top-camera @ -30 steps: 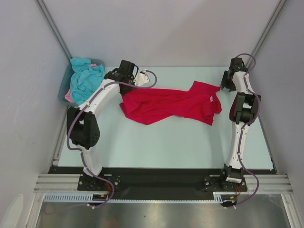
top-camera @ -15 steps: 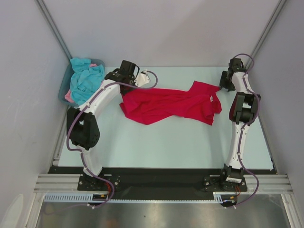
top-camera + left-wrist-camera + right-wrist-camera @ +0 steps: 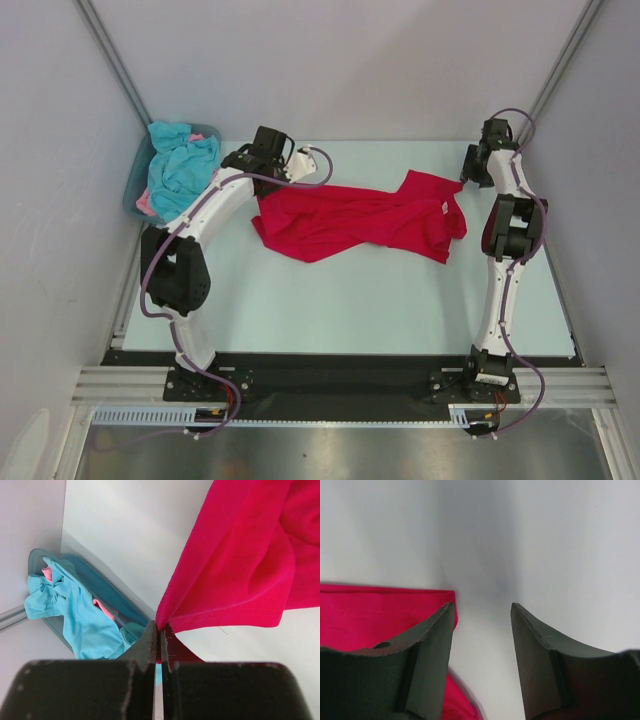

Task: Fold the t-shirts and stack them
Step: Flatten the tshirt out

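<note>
1. a pale table (image 3: pixel 350 300) inside a plain grey-walled booth, with two arms bolted at its near edge.
2. across the table's far middle lies the red t-shirt (image 3: pixel 350 225), rumpled and unfolded. its long axis runs side to side, from one arm to the other.
3. at the shirt's left end, the left gripper (image 3: pixel 159 627) has its fingers pressed together on the hem. the cloth rises in a taut ridge from the pinch.
4. at the shirt's far right corner hangs the right gripper (image 3: pixel 482 610), spread and holding nothing. one finger (image 3: pixel 427 645) hangs over the cloth's edge, while the gap between the fingers faces bare table just beside it.
5. the relation that matters: the free right end lies inward of the right gripper, toward the table's middle and slightly nearer the bases. this arm is plainly the closer one. a small shift inward would likely be needed before closing, or the fingers may meet on nothing.
6. farthest left, a tub (image 3: pixel 133 195) holds the turquoise t-shirt (image 3: pixel 180 165) and a glimpse of the pink t-shirt (image 3: pixel 147 205), both unfolded.
</note>
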`<act>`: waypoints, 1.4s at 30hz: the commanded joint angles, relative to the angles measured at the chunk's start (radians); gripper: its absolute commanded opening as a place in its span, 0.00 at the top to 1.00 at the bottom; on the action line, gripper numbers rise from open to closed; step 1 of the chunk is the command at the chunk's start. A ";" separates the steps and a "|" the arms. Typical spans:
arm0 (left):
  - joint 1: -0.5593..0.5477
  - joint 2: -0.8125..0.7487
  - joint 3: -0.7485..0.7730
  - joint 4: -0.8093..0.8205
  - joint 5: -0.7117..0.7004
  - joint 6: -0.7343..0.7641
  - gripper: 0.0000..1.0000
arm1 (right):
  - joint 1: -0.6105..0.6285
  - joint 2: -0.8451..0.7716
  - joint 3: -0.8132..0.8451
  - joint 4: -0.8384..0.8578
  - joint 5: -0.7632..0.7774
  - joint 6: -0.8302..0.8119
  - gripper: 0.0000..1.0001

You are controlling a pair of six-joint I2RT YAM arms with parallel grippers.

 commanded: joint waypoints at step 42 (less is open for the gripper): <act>0.019 0.175 0.049 0.310 -0.241 0.146 1.00 | 0.091 -0.057 -0.158 0.062 0.200 -0.188 1.00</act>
